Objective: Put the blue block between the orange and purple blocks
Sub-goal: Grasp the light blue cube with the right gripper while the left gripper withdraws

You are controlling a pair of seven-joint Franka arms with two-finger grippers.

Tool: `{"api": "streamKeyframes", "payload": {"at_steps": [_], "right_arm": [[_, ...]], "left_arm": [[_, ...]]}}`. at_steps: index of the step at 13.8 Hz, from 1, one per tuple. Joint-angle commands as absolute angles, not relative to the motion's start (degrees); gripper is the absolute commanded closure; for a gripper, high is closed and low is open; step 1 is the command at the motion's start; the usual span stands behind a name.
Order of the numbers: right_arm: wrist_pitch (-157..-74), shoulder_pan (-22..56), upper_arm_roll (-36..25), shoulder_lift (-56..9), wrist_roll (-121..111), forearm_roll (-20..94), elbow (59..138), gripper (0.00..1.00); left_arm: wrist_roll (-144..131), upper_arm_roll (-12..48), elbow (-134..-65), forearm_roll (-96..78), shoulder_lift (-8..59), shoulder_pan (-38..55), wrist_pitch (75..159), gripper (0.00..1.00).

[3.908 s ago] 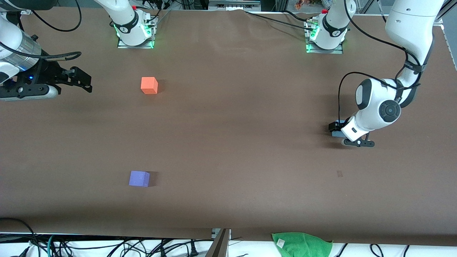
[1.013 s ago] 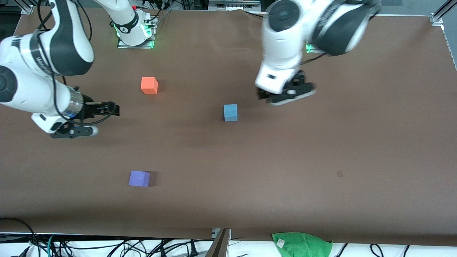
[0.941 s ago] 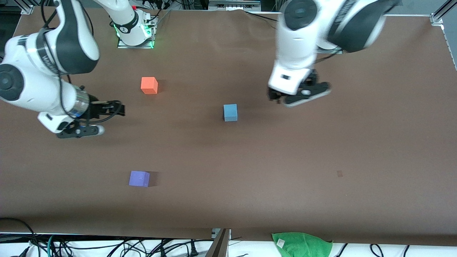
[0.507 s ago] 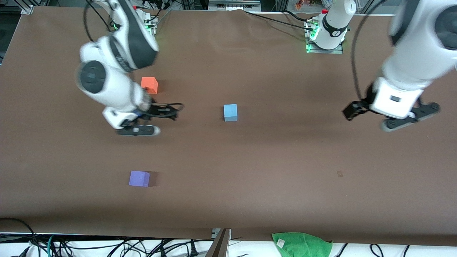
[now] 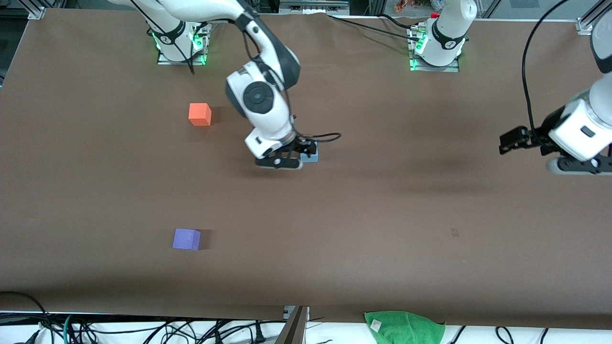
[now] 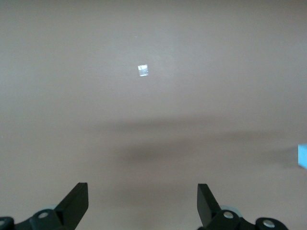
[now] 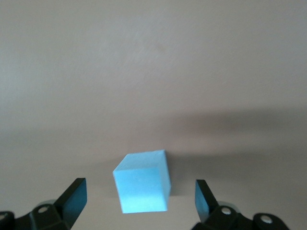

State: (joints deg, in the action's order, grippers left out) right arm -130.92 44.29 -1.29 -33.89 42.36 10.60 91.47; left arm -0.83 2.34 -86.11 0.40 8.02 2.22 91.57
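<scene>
Reaching across the table [image 5: 382, 229], the right arm held the right gripper [image 5: 299, 154] directly at the blue block [image 5: 313, 155], which sat on the table about mid-width. In the right wrist view the blue block [image 7: 143, 181] lay just ahead of the fingers [image 7: 72, 197], centred in the gap, fingers spread wide and not yet touching it; one corner was turned slightly toward the gripper. Judgement: a short advance would bracket the block. The left gripper [image 5: 535, 143] waited over the left arm's end, well apart from the blue block, fingers spread and empty. The orange block [image 5: 200, 114] lay farther from the front camera than the blue block; the purple block [image 5: 186, 239] nearer, both toward the right arm's end.
</scene>
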Motion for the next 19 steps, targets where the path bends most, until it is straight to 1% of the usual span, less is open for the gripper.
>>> {"api": "streamKeyframes", "payload": {"at_steps": [1, 6, 9, 11, 12, 13, 14, 16, 17, 19], "right_arm": [[-132.53, 46.39, -2.11, -35.50, 43.41, 10.20, 90.61, 0.00], [-137.01, 50.09, -2.46, -40.34, 45.43, 8.09, 92.19, 0.00], [-141.84, 50.80, -2.46, -40.43, 46.58, 8.00, 96.58, 0.00], [-142.73, 51.06, -2.46, -40.78, 46.67, 7.91, 97.21, 0.02], [-142.65, 50.89, -2.63, -40.78, 46.50, 7.91, 97.12, 0.18], [-142.56, 50.54, -3.33, -40.52, 45.71, 7.91, 96.68, 0.38], [-142.04, 50.36, -4.99, -40.08, 44.49, 7.82, 96.51, 0.56], [-139.58, 48.44, -5.80, -38.59, 41.32, 8.26, 95.98, 0.88], [-138.18, 46.86, -5.89, -37.28, 40.09, 8.26, 95.98, 1.00], [-132.74, 42.30, -6.06, -34.38, 34.40, 8.44, 96.24, 1.00]], "left_arm": [[1.07, 0.18, -103.43, -0.09, -4.91, 6.05, 100.44, 0.00], [-2.81, 0.18, -102.66, 0.09, -3.25, 3.25, 99.15, 0.00], [-5.27, 0.62, -102.39, 0.09, -3.08, 3.25, 98.35, 0.00], [-5.36, 0.70, -99.59, 0.26, -1.50, 3.34, 98.09, 0.00], [-5.27, 0.79, -98.54, 0.96, -0.97, 3.25, 97.91, 0.00], [-5.01, 0.79, -98.18, 1.14, -0.88, 3.34, 97.56, 0.00], [-5.10, 0.79, -98.17, 1.14, -0.88, 3.60, 97.47, 0.00], [-5.10, 1.40, -98.09, 1.14, -0.88, 3.96, 97.38, 0.00], [-5.18, 1.84, -98.09, 1.14, -0.97, 3.96, 97.03, 0.00], [-5.19, 2.55, -97.91, 1.49, -0.97, 3.96, 96.59, 0.00]]}}
